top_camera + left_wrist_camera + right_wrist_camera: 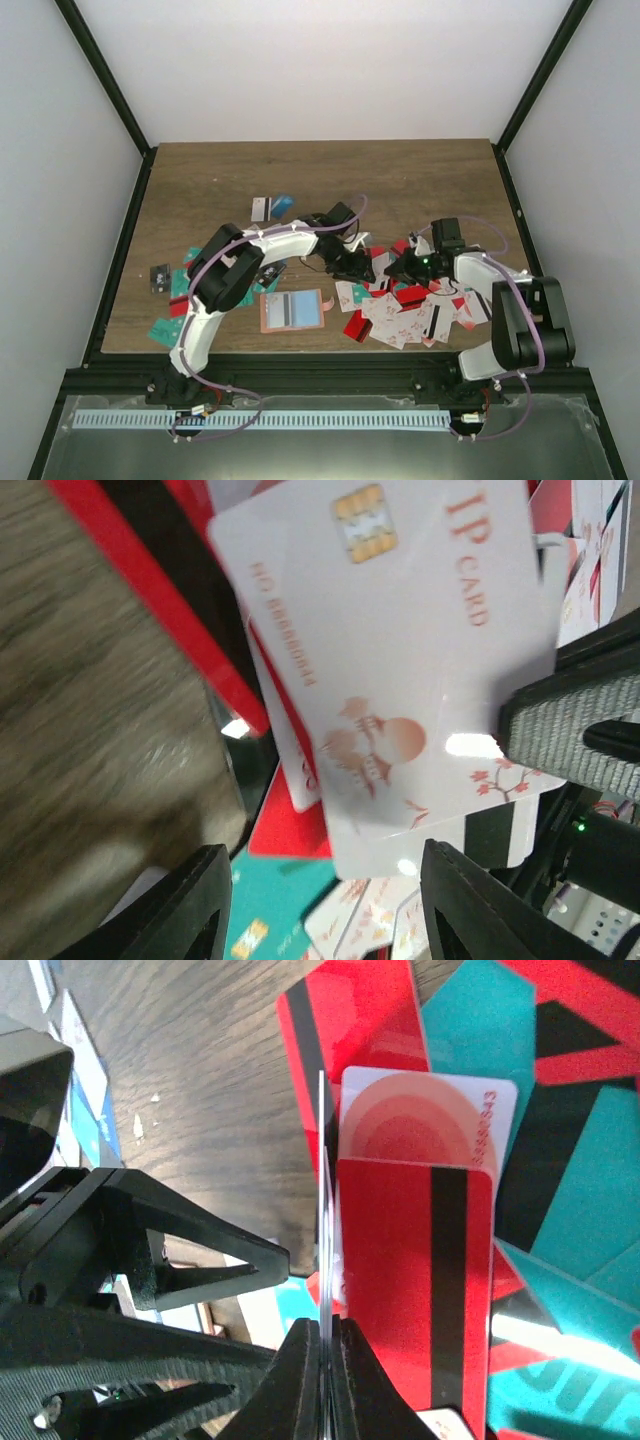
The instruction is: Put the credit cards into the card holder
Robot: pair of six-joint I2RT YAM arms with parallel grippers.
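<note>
My right gripper [327,1325] is shut on a white credit card [322,1180], seen edge-on and held upright above the pile. In the left wrist view this white card [400,660] shows its chip and red print, with the right gripper's ribbed finger [570,730] at its right edge. My left gripper [325,865] is open, its black fingers on either side of the card's lower corner without pinching it. From above, the left gripper [352,262] and the right gripper [400,268] meet over the table's middle. The salmon-pink card holder [292,311] lies open and flat near the front edge.
A heap of red, white and teal cards [405,315] lies under and in front of the right gripper. More teal and red cards [175,295] lie at the left. Two cards [271,207] sit farther back. Black frame posts border the wooden table [320,175].
</note>
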